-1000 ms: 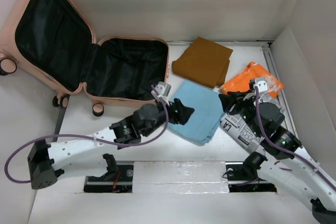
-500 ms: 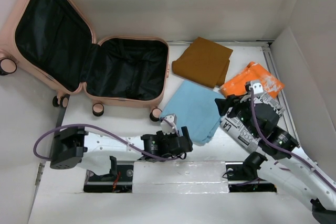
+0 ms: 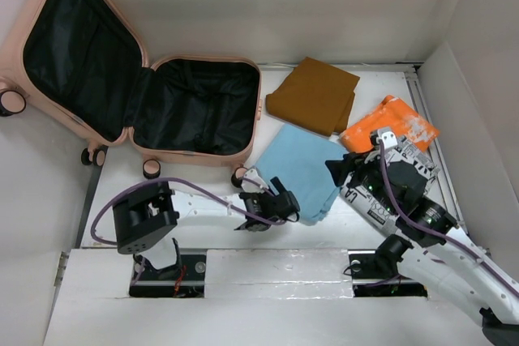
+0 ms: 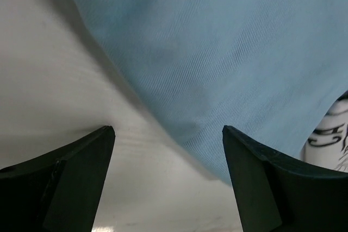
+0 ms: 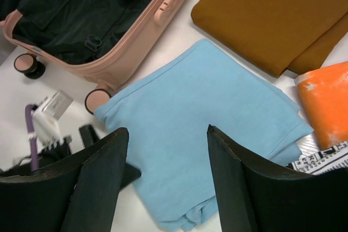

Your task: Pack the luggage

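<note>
One open suitcase (image 3: 195, 111) at far left of tabletop (image 3: 381, 79), one blue cloth (image 3: 304, 168) just right of it, one brown cloth (image 3: 315, 95) beyond, one orange packet (image 3: 389, 119) far right, two end effectors, left end effector (image 4: 167, 130) at the blue cloth's near edge, right end effector (image 5: 167, 130) above the blue cloth, both released, grasping nothing

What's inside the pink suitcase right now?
The suitcase lies open, and only its black lining shows; both halves look empty. The blue cloth and the brown cloth lie outside it. Anything tucked behind the lining cannot be seen.
</note>
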